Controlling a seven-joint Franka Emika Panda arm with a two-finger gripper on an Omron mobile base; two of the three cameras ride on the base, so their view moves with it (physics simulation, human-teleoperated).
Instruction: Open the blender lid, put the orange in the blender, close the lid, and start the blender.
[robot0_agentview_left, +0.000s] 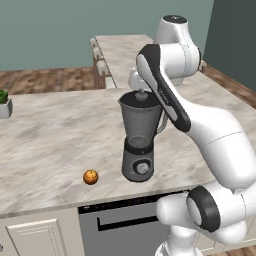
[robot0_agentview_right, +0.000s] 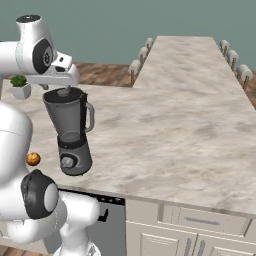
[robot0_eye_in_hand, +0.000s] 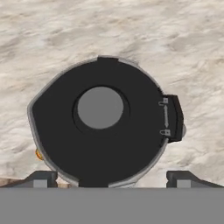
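Spread wide, the claw (robot0_eye_in_hand: 109, 177) hung straight above the blender lid (robot0_eye_in_hand: 100, 127), its tips (robot0_eye_in_hand: 41, 178) apart at either side of the disc. That lid sat on the blender (robot0_agentview_left: 139, 137) on the marble counter (robot0_agentview_left: 50, 135). At about eight o'clock from the blender's base lay the orange (robot0_agentview_left: 90, 176).

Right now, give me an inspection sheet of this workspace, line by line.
Surface: beige marbled stone counter, bare around the job's things.
Job's things: grey blender with smoky tapered jar upright near the front edge; round near-black lid with raised grey knob seated on the jar; small round orange fruit on the counter, apart from the base.
Clutter: green potted plant far off on the counter.
Claw: fingertips spread, directly above the lid, holding nothing.
Cables: nothing seen.
Surroundings: teal wall, wood floor, stools along the counter.
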